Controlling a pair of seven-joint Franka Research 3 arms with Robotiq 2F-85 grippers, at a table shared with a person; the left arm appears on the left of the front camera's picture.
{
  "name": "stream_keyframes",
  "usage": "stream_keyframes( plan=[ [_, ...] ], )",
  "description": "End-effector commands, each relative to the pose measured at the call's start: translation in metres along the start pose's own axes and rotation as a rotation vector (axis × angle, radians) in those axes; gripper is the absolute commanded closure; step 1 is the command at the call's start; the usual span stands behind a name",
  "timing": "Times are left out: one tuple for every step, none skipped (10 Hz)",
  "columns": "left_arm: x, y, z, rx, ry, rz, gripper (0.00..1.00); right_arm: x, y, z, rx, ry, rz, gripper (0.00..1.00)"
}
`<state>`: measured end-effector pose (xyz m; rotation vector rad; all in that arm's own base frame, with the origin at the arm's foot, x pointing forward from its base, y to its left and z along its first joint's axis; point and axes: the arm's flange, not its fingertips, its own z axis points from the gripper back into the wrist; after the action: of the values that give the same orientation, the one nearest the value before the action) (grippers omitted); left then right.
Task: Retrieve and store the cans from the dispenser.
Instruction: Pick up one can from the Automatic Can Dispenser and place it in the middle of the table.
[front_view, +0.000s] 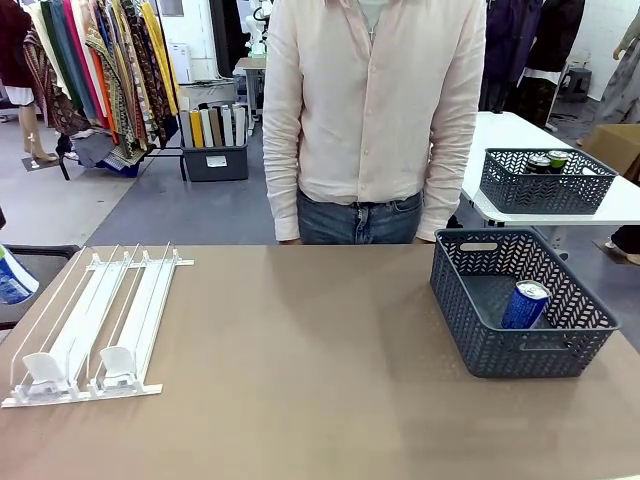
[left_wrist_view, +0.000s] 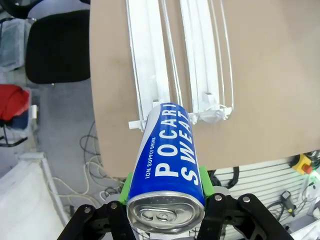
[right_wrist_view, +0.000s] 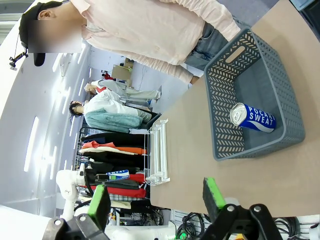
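1 blue can (left_wrist_view: 167, 165) is clamped in the left gripper (left_wrist_view: 165, 202) above the dispenser (front_view: 95, 325) on the table (front_view: 300, 380). Another blue can (front_view: 525, 304) lies in the basket (front_view: 520, 355). Right gripper (right_wrist_view: 157, 197) gapes wide, empty.

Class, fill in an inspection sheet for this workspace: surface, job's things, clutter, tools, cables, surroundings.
Surface: tan table.
Job's things: white dispenser, lanes without cans; one blue can in the basket; another blue can in the left tool.
Clutter: nothing seen.
Tools: left shut on a can; right tool open, holding nothing.
Cables: loose on the floor beside the table.
Surroundings: person at the far side; clothes racks behind.
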<state>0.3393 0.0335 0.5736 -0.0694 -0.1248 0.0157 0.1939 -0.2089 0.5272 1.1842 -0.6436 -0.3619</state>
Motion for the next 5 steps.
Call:
stream_keyframes(
  plan=[
    [0.0, 0.006, 0.0, -0.005, 0.001, 0.012, 1.0, 0.003, 0.003, 0.0, 0.032, -0.014, 0.025, 0.0],
    [0.0, -0.012, -0.009, -0.023, 0.031, 0.036, 1.0, 0.003, 0.003, 0.0, 0.032, -0.014, 0.025, 0.0],
    [0.006, -0.047, -0.017, -0.026, 0.06, 0.004, 1.0, 0.003, 0.003, 0.0, 0.032, -0.014, 0.025, 0.0],
    [0.018, -0.09, -0.024, -0.062, 0.082, -0.07, 1.0, 0.003, 0.003, 0.0, 0.032, -0.014, 0.025, 0.0],
    [0.032, -0.145, -0.035, -0.08, 0.099, -0.166, 1.0, 0.003, 0.003, 0.0, 0.032, -0.014, 0.025, 0.0]
  ],
)
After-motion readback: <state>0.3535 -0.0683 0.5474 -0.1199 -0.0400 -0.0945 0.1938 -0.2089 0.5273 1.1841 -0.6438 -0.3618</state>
